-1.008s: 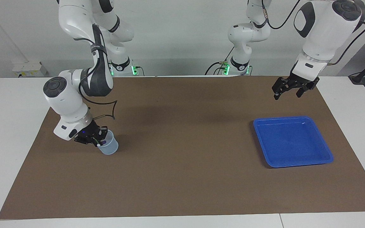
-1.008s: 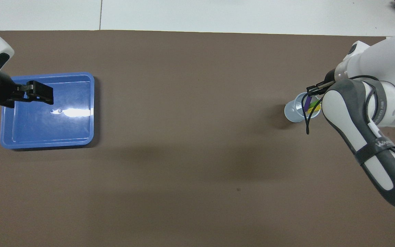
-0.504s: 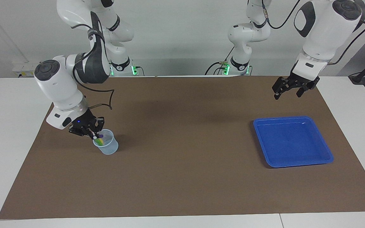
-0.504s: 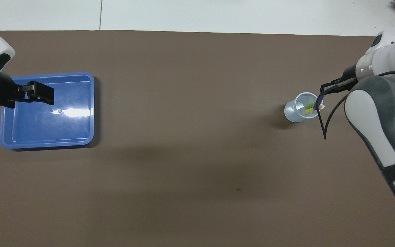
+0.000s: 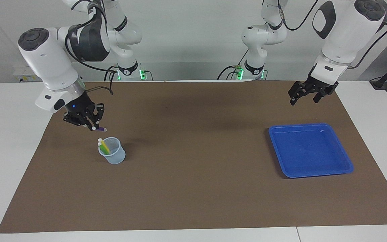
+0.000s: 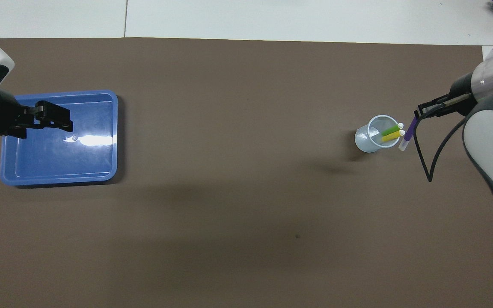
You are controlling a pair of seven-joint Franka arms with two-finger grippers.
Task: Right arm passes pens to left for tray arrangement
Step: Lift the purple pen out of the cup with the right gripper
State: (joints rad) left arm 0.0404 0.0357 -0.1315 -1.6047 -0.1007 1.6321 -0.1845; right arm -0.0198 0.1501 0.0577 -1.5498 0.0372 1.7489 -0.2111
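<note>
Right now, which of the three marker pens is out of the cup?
The purple pen, gripped by the right gripper above the mat. The green pen and yellow pen stand in the cup.

Purple pen (image 5: pixel 100 128), white-capped, clamped in the right gripper (image 5: pixel 91 126), raised clear above the cup (image 5: pixel 112 155) and mat. Green pen (image 6: pixel 390 130) and yellow pen (image 6: pixel 392 135) stand slanted in the cup, caps up. Blue tray (image 5: pixel 314 170), shallow and rimmed, lies flat toward the left arm's end.
</note>
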